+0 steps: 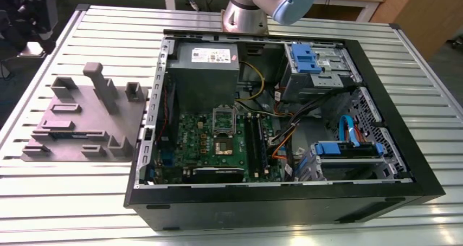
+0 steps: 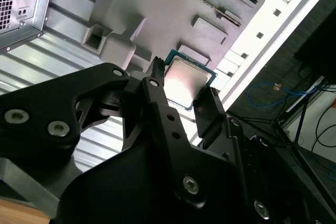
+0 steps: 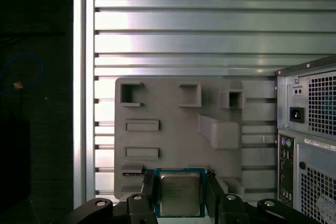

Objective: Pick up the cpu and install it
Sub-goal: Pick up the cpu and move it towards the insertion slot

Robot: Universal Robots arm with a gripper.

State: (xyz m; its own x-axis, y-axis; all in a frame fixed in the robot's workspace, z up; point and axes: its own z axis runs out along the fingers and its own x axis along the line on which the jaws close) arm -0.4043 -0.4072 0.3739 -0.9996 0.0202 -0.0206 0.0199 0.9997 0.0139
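Fingers (image 3: pixel 211 195) are clamped on opposite edges of the cpu (image 3: pixel 179 195) (square, silvery-grey top, green rim), held over the tray (image 3: pixel 173 108).

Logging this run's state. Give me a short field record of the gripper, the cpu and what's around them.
gripper: shut on the cpu, one finger at each side
cpu: held over the grey fixture tray, metal top showing
computer case: open, lying on the slatted table beside the tray
motherboard: inside the case
cpu installed: not yet
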